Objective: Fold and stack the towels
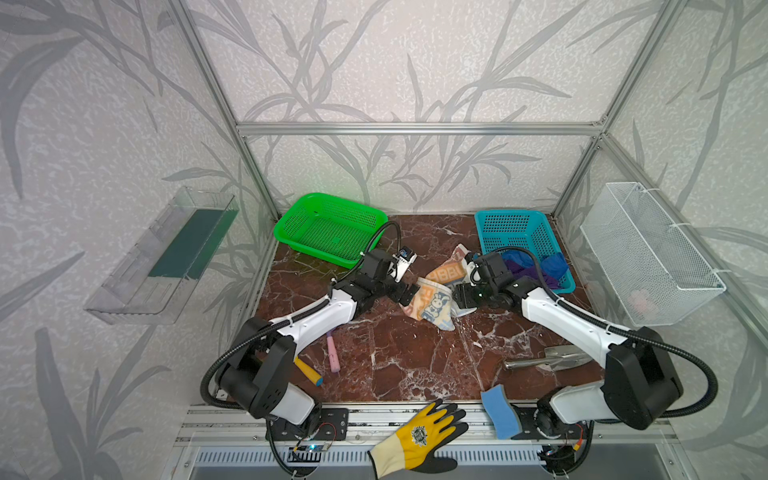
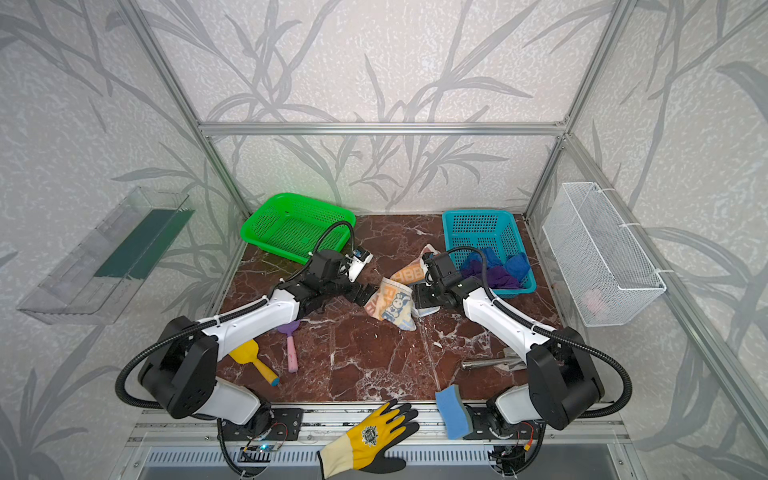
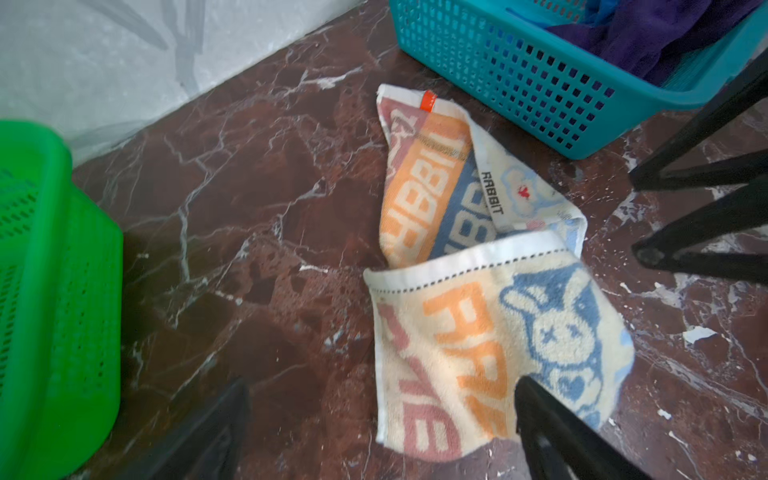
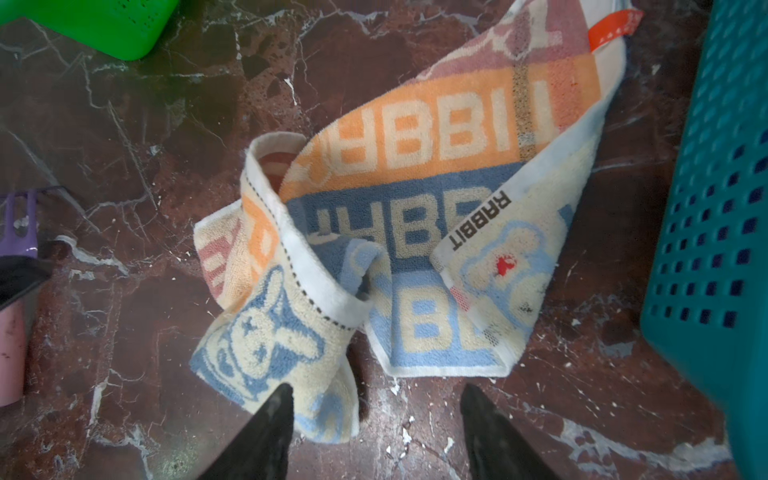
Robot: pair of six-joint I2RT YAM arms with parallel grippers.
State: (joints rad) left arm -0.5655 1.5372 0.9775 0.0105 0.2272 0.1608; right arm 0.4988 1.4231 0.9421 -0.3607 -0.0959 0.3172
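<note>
A cream towel [image 1: 432, 305] [image 2: 392, 303] with orange and blue "RABBIT" lettering lies crumpled on the marble table between both grippers. My left gripper [image 1: 409, 293] [image 3: 382, 432] is open at its left side, and the towel's [image 3: 478, 332] near edge lies between the spread fingers. My right gripper [image 1: 461, 299] [image 4: 376, 419] is open at its right side, with a corner of the towel [image 4: 415, 208] just inside one finger and nothing gripped. A dark purple towel [image 1: 525, 272] [image 2: 498, 276] and a royal blue towel [image 1: 552, 264] [image 2: 517, 264] sit bunched in the teal basket [image 1: 498, 220].
A green basket [image 1: 291, 216] stands at the back left. A pink-handled tool [image 1: 333, 351] and a yellow one [image 1: 307, 371] lie under the left arm, a metal one [image 1: 548, 359] under the right. A glove [image 1: 419, 436] and a blue sponge [image 1: 498, 409] rest on the front rail. A wire basket [image 1: 648, 257] hangs on the right.
</note>
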